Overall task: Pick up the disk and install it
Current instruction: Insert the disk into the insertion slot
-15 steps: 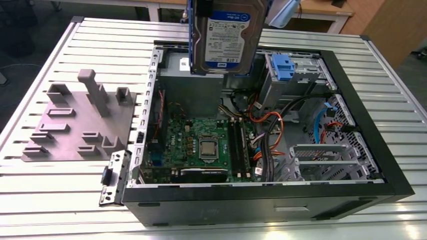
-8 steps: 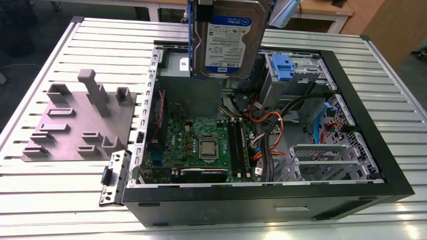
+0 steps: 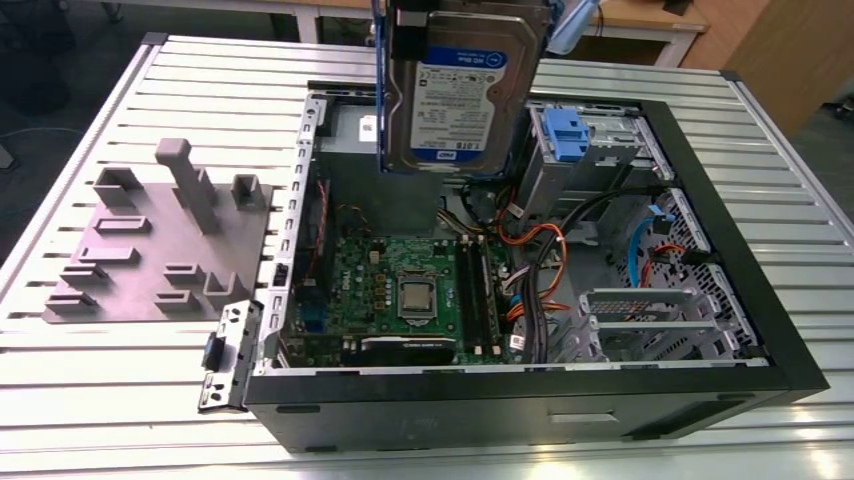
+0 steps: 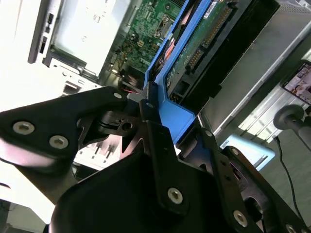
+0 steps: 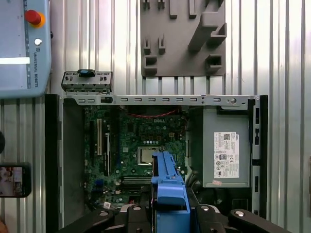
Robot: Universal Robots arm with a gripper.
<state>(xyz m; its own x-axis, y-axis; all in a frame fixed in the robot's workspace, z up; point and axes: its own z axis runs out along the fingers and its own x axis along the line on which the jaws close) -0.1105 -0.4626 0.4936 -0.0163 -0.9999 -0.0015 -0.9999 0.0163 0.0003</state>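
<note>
1. My jaws are clenched on the disk [image 3: 461, 90], gripping the blue rail [image 4: 177, 124] at its end.
2. The disk hangs upright at the upper middle of the exterior view, over the open computer case [image 3: 787, 340] on the worktop [image 3: 107, 400].
3. I judge it stiff, fairly heavy and shock-sensitive. The plastic rail may flex, so it is best held firmly by the rails, clear of the bare circuit board [image 4: 199, 48].

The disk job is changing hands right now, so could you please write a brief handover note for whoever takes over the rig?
Gripper: jaws shut on the disk by its blue rail.
Disk: held upright above the open computer case, label toward the exterior camera.
Done: pickup.
Left: installing; the disk is not yet in the case.
</note>
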